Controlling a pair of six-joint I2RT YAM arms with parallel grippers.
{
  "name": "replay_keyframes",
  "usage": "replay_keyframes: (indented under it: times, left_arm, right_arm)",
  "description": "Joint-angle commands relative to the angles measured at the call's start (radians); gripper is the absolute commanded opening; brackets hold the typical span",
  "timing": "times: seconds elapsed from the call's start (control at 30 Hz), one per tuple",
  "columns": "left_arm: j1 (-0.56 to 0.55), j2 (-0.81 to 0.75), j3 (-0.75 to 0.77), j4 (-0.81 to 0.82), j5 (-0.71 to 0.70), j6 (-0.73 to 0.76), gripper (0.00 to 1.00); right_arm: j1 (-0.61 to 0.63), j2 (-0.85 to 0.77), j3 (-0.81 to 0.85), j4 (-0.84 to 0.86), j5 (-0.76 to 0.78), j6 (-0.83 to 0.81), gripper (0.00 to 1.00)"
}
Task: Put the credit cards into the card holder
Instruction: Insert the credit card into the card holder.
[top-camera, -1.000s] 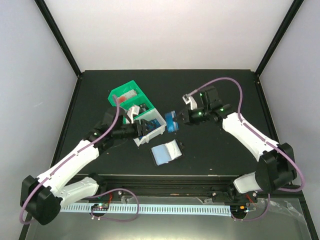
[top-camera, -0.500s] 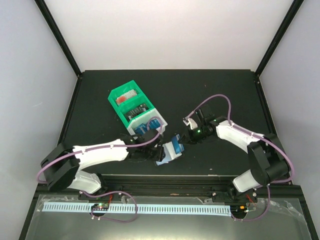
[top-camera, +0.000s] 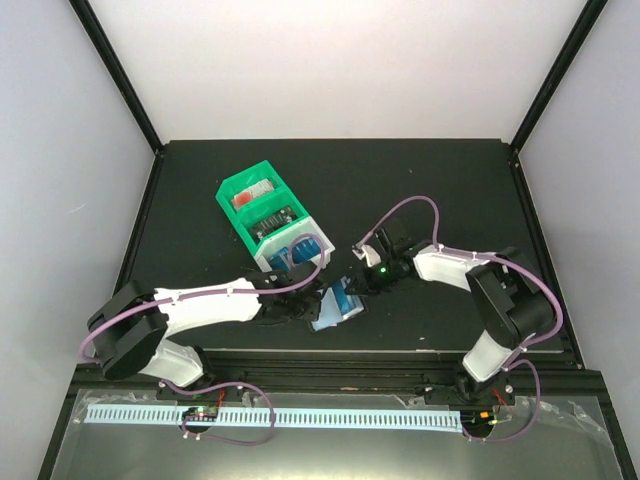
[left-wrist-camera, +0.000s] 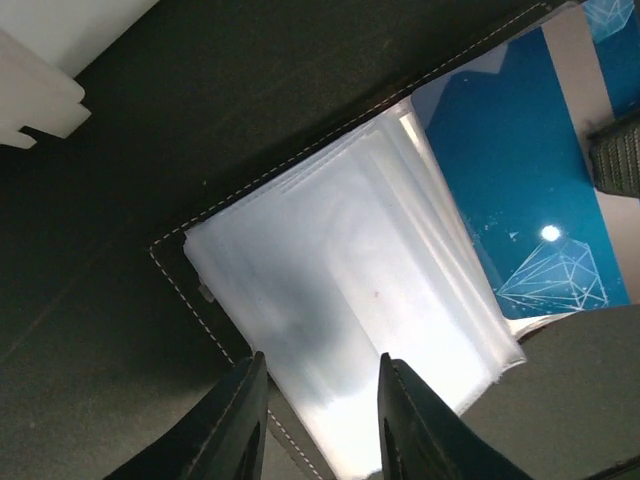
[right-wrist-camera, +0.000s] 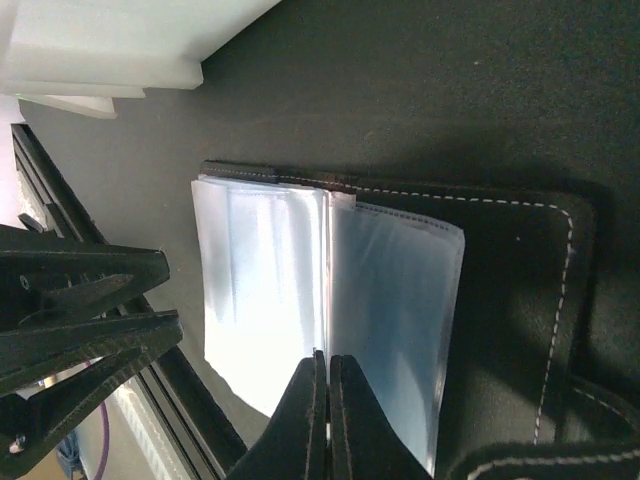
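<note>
The black card holder (top-camera: 322, 318) lies open near the table's front edge, its clear sleeves (left-wrist-camera: 340, 290) fanned out. My left gripper (top-camera: 300, 309) is open and low over it, its jaws (left-wrist-camera: 322, 370) astride the sleeves' near edge. My right gripper (top-camera: 362, 283) is shut on a blue credit card (top-camera: 344, 297). In the left wrist view the card (left-wrist-camera: 520, 190) rests against the sleeves. In the right wrist view my shut fingertips (right-wrist-camera: 328, 358) hold it edge-on at the fold between two sleeves, over the black cover (right-wrist-camera: 520, 280).
A green bin (top-camera: 240, 188) and an attached white bin (top-camera: 318, 260), holding more blue cards, stand just behind the holder. The white bin's edge shows in both wrist views (left-wrist-camera: 30, 90) (right-wrist-camera: 100, 50). The table's front rail (top-camera: 330, 358) is close by.
My left arm swung from the white bin down to the holder and stays there. My right gripper carried the blue card down and left onto the open sleeves.
</note>
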Motion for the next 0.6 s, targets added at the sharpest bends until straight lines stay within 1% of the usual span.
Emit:
replay_keyframes:
  times: [0.0,0.17,0.27,0.5,0.57]
  left_arm:
    - [-0.008,0.018,-0.019,-0.022,-0.032,-0.016,0.31]
    - [-0.008,0.029,-0.032,-0.041,-0.034,-0.018,0.25]
    - [-0.008,0.040,-0.039,-0.045,-0.033,-0.018,0.23]
    - [-0.010,0.029,-0.049,-0.079,-0.052,-0.027,0.20]
    - [-0.010,0.029,-0.052,-0.079,-0.051,-0.028,0.19]
  right_arm:
    - [0.015,0.029,0.014,0.068,-0.006,-0.010,0.01]
    - [0.025,0.024,-0.012,0.105,-0.071,0.023,0.01]
    - [0.025,0.000,-0.027,0.132,-0.083,0.051,0.01]
    - [0.025,-0.048,-0.034,0.123,-0.028,0.082,0.01]
    - [0.025,-0.035,-0.036,0.137,-0.043,0.093,0.01]
